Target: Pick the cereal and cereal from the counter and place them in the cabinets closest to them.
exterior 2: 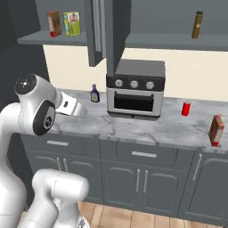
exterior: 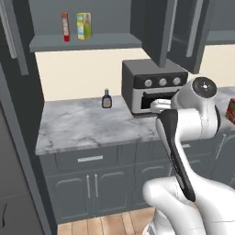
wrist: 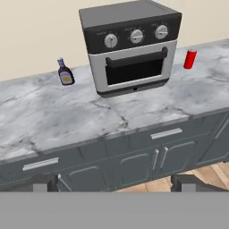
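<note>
One cereal box (exterior 2: 216, 130), red and green with a white lower part, stands upright at the right end of the marble counter (exterior 2: 133, 124); it also shows at the frame edge (exterior: 231, 111). The other cereal box (exterior: 65, 26), slim and red, stands on the shelf of the open left cabinet (exterior: 85, 42), also seen from the right side (exterior 2: 54, 23). My gripper (wrist: 114, 184) hovers in front of the counter, facing the toaster oven. Its fingertips (wrist: 44, 182) stand wide apart, open, with nothing between them. It is far from both boxes.
A yellow-green carton (exterior 2: 71, 23) sits beside the shelved cereal. On the counter are a toaster oven (wrist: 129, 44), a small sauce bottle (wrist: 65, 72) and a red can (wrist: 190, 59). Open cabinet doors (exterior 2: 100, 31) hang above the oven. A brown bottle (exterior 2: 197, 25) stands on the right shelf.
</note>
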